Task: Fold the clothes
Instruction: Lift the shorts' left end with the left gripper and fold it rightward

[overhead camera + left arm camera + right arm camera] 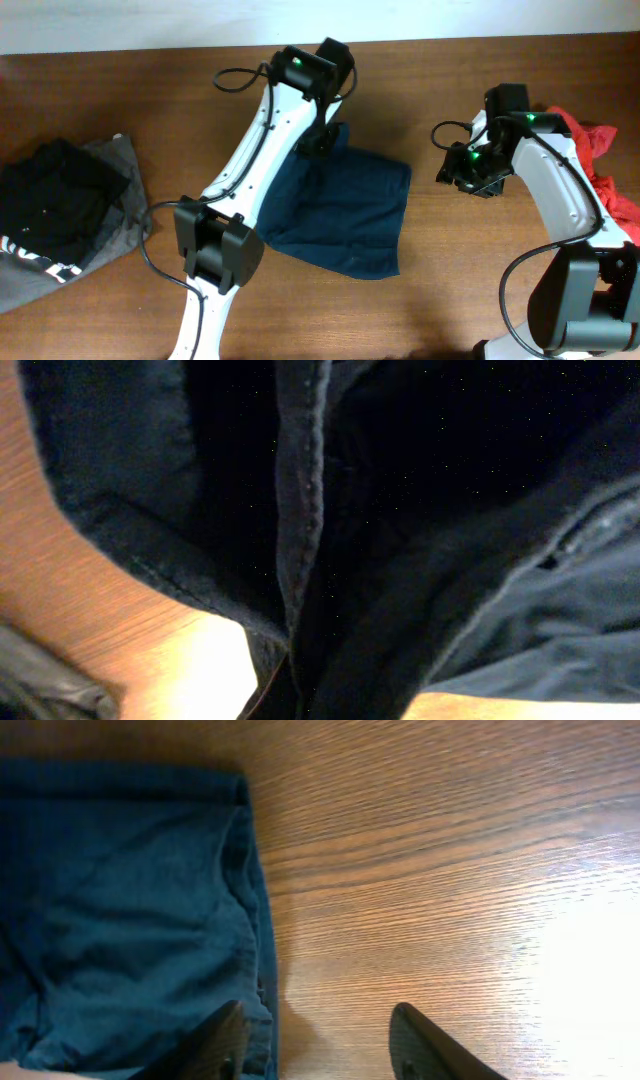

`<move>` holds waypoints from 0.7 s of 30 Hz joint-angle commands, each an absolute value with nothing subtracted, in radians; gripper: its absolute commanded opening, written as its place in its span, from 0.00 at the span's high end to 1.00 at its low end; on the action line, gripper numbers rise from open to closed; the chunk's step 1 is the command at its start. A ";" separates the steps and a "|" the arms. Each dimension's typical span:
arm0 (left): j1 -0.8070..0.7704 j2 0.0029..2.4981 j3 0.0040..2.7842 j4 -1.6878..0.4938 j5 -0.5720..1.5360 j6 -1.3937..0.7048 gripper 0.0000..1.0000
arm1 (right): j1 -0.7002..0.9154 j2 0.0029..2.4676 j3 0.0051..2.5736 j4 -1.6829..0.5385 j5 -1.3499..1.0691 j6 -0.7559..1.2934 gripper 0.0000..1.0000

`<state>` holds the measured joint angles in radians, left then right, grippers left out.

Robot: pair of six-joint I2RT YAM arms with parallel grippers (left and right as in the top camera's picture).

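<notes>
A dark blue garment point(345, 210) lies partly spread on the wooden table in the overhead view. My left gripper point(322, 135) is at its far left corner, where the cloth is bunched and lifted. The left wrist view is filled with folds of this dark cloth point(400, 510), held close to the camera, and the fingers are hidden. My right gripper point(468, 180) is open and empty over bare wood just right of the garment. In the right wrist view its fingers point(320, 1040) straddle the garment's hemmed edge point(255, 920).
A stack of black and grey clothes point(60, 215) lies at the left edge. A heap of red clothes point(600, 160) lies at the right behind my right arm. Bare table point(450, 290) shows in front of the garment.
</notes>
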<state>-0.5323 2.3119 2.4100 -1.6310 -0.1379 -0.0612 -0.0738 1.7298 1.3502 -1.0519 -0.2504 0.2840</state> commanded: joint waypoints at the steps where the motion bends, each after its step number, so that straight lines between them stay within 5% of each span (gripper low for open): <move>1: -0.523 2.317 2.422 -1.639 -0.212 -0.109 1.00 | -0.102 1.712 1.360 -1.056 -0.230 0.290 0.47; 8: -0.540 2.316 2.428 -1.672 -0.161 -0.108 1.00 | -0.158 1.728 1.358 -1.062 -0.230 0.289 0.44; 21: -0.415 2.206 2.478 -1.687 -0.427 -0.052 1.00 | -0.159 1.787 1.326 -1.046 -0.224 0.286 0.44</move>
<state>-0.4706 2.2929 2.4443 -1.6840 -0.3367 -0.0803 -0.1566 1.7874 1.3293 -1.0512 -0.2424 0.2844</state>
